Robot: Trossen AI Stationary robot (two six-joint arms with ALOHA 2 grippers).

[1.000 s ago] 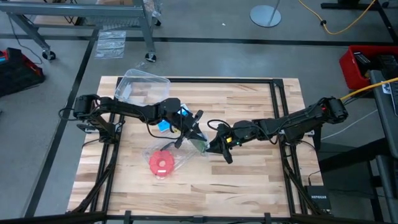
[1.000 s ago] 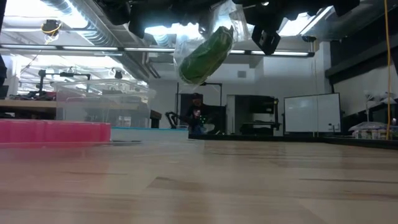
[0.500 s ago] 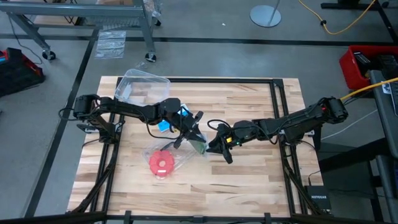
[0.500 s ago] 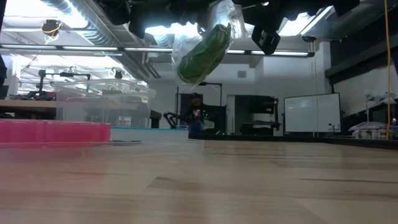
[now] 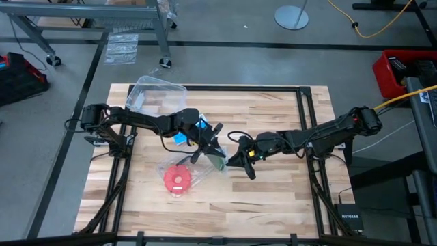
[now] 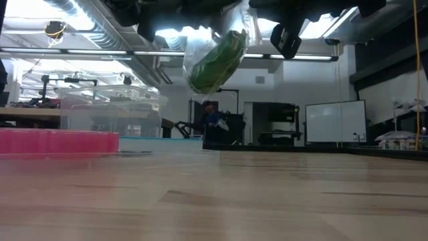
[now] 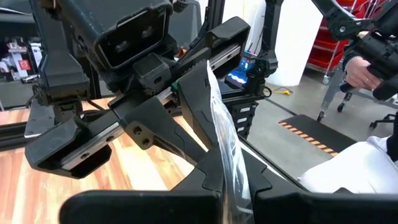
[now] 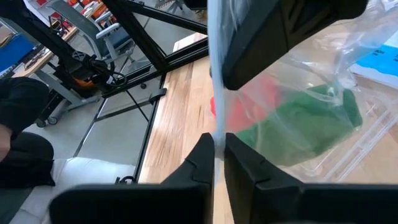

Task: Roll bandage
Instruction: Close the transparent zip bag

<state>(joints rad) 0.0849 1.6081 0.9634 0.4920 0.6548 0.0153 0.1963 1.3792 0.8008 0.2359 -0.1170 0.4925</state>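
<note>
You are looking at the bandage (image 6: 215, 60), a green bundle hanging inside a clear plastic bag (image 8: 336, 134) lifted off the counter (image 5: 273, 198), near its middle. Your left gripper (image 5: 213, 145) is reaching in from the left, its fingers (image 7: 149, 202) closing tight on the bag's edge. Your right gripper (image 5: 240, 158) is meeting it from the other side, its fingers (image 8: 202, 168) pinching the same thin plastic sheet between nearly touching tips. Just beside the bag, a red round disc (image 5: 177, 180) is lying on the counter, with an empty clear container (image 5: 156, 92) sitting near the far left corner and something blue showing behind the left arm.
</note>
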